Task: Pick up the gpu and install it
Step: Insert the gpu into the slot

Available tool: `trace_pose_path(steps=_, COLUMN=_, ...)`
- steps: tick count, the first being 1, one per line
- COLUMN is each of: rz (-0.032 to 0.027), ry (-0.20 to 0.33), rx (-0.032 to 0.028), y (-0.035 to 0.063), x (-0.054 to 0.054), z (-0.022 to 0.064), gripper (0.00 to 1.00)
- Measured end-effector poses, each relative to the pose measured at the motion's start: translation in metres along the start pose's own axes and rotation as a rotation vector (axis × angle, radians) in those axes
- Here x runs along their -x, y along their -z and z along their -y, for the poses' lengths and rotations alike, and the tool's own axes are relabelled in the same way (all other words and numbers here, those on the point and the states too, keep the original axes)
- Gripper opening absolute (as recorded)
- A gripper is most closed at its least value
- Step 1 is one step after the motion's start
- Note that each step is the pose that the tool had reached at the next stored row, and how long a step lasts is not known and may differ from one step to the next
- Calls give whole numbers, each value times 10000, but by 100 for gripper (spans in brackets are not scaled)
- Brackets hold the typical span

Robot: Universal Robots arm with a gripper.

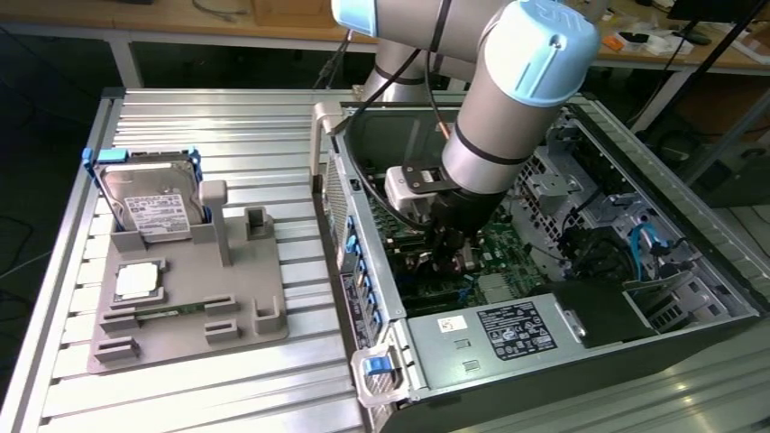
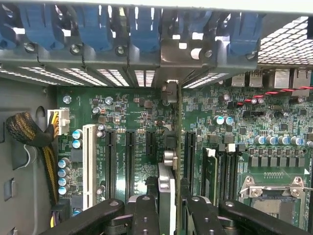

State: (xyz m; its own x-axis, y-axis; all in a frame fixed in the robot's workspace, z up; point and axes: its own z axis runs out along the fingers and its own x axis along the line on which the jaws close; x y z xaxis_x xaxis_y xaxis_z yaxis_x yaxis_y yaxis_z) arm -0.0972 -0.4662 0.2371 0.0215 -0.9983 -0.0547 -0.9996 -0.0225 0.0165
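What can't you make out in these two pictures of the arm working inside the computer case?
Wrist view: the gpu is edge-on, so its face and whether it sits in a slot can't be told.
Wrist view: the processor socket is cut off by the frame edge.
Exterior view: the hard drive label text is too small.

A ribbed metal table point(image 1: 193, 397) is stretching across the exterior view. A grey tray point(image 1: 259, 280) is lying flat on it at the left centre of the frame. An open case point(image 1: 601, 388) is lying on its side on it at the right, near the tray, with a narrow strip of bare table showing between them.
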Motion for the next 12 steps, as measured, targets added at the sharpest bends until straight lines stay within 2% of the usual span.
trace_pose_path(steps=1, rz=45, ry=-2, rx=-13, y=-16, x=5, z=0, gripper=27)
trace_pose_path(steps=2, rz=44, ry=-5, rx=-17, y=-22, x=3, z=-2, gripper=27)
trace_pose_path(steps=4, rz=-5, ry=-6, rx=6, y=3, x=0, z=-4, gripper=38)
trace_pose_path(steps=5, rz=3, ry=-1, rx=0, y=0, x=0, z=-1, gripper=45)
trace_pose_path(steps=6, rz=-4, ry=-1, rx=3, y=4, x=0, z=-1, gripper=45)
trace_pose_path(steps=9, rz=-4, ry=4, rx=-1, y=11, x=1, z=-2, gripper=64)
trace_pose_path(steps=11, rz=-5, ry=8, rx=-10, y=23, x=2, z=-3, gripper=64)
trace_pose_path(steps=12, rz=-5, ry=11, rx=-17, y=34, x=4, z=-3, gripper=70)
